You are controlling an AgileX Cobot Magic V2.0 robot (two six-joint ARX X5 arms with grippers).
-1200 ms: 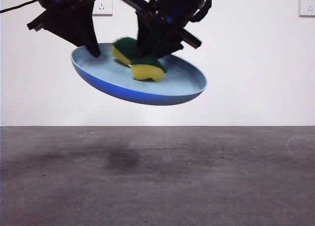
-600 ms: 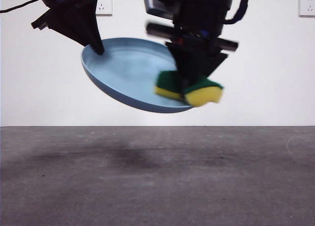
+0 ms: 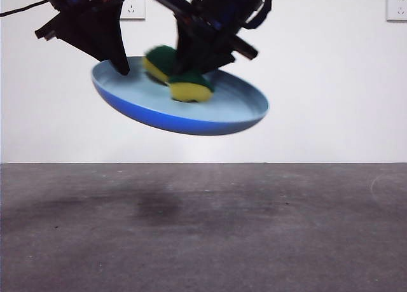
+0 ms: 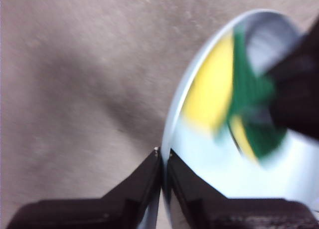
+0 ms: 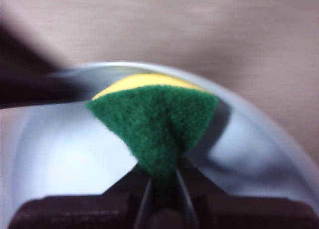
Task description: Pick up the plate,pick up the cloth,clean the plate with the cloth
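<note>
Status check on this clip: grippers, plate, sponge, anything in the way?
Left gripper clamps plate rim, plate held tilted above table. Right gripper pinches sponge, pressing it on the plate's inner face. Nothing in the way.

Motion blurs the sponge (image 4: 224, 104); the plate (image 4: 199, 159) runs off frame.

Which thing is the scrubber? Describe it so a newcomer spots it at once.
Start at the light blue plate, held tilted in the air above the grey table by the left gripper clamped on its rim. Lying on the plate's inner face is the sponge, pinched by the right gripper. It alone is yellow foam with a dark green scouring layer.
</note>
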